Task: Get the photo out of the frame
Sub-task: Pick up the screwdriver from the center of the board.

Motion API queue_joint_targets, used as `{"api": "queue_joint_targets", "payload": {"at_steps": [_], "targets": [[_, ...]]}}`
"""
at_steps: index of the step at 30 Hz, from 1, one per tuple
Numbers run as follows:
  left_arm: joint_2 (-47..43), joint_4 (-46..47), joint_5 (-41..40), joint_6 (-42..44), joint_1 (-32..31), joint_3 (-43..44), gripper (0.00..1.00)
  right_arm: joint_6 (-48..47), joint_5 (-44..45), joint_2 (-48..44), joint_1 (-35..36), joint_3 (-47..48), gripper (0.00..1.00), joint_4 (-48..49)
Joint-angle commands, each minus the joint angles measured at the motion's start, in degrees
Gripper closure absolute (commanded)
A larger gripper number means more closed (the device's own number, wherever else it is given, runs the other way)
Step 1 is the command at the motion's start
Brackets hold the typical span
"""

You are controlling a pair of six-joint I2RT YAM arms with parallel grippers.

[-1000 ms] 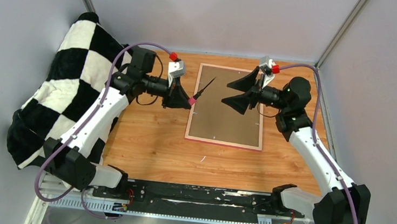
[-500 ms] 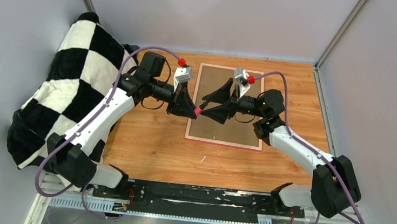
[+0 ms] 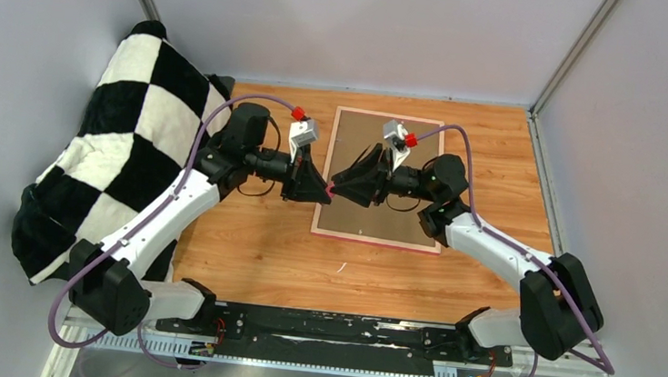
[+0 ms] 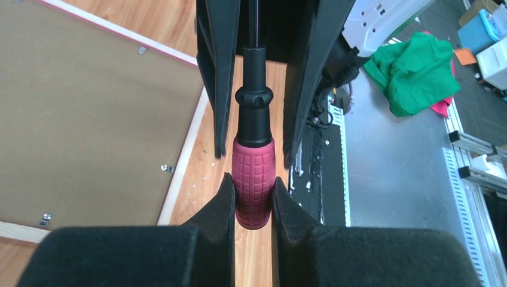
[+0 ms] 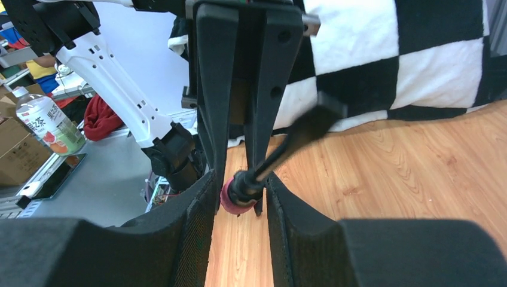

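The right gripper (image 3: 344, 183) has swung in, jaws narrowing around the black neck of the screwdriver (image 4: 253, 179) but not yet pinching; the left gripper (image 4: 252, 194) clamps its pink handle. This looks like a handover, so the right must clench before the left releases. The photo is unseen, presumably inside the face-down frame (image 3: 376, 241).

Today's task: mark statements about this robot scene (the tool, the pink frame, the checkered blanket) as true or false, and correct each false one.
1. The left pincer grips the screwdriver by its pink handle. True.
2. The frame lies with the photo facing up. False: the brown backing board faces up, and no photo shows.
3. The right pincer has one finger on each side of the screwdriver's black part. True.
4. The checkered blanket lies at the right side of the table. False: it is heaped at the left side, beside the left arm.
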Motion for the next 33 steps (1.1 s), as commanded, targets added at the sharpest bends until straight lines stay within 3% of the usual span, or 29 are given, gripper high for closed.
{"api": "queue_joint_targets", "payload": {"at_steps": [1,3,7,8,11,12,14,18,20,23,33], "targets": [[-1.6,6.8,-0.1,-4.0,-0.3,-0.4,1.0,-1.6,0.5,1.3,1.7,0.2,0.63,0.7],[-1.9,8.0,-0.4,-5.3,-0.4,-1.2,1.0,-1.3,0.4,1.6,1.9,0.4,0.69,0.6],[-2.4,8.8,-1.5,-5.3,-0.4,-2.6,1.0,-1.6,0.0,0.7,1.8,1.1,0.9,-0.9],[-2.8,8.9,-2.2,-5.2,-0.3,-2.7,0.96,-2.1,-0.1,0.2,1.8,1.4,0.96,-1.8],[-4.1,7.4,-5.2,-4.4,-0.1,-2.1,0.71,-4.6,-0.6,-1.6,1.0,3.2,1.0,-8.6],[-4.7,6.6,-6.2,-4.0,0.2,-1.7,0.57,-6.5,-0.5,-2.4,0.6,4.6,1.0,-13.2],[-5.7,4.5,-7.7,-3.7,1.4,-0.5,0.3,-13.4,1.2,-3.8,0.2,8.7,1.0,-26.9],[-8.8,1.1,-14.8,-0.8,4.3,2.5,0.04,-35.2,10.7,-5.5,0.4,19.0,1.0,-57.3],[-9.5,-0.4,-20.7,1.1,4.5,4.2,0.0,-41.3,15.7,-6.7,0.7,20.5,1.0,-66.1],[-9.0,-0.1,-25.9,1.7,4.5,6.6,0.0,-46.3,21.1,-7.5,1.1,20.4,1.0,-71.3],[-1.1,2.5,-32.3,-0.6,-0.6,15.3,0.0,-47.1,27.5,-1.6,3.4,20.1,1.0,-78.4]]}}
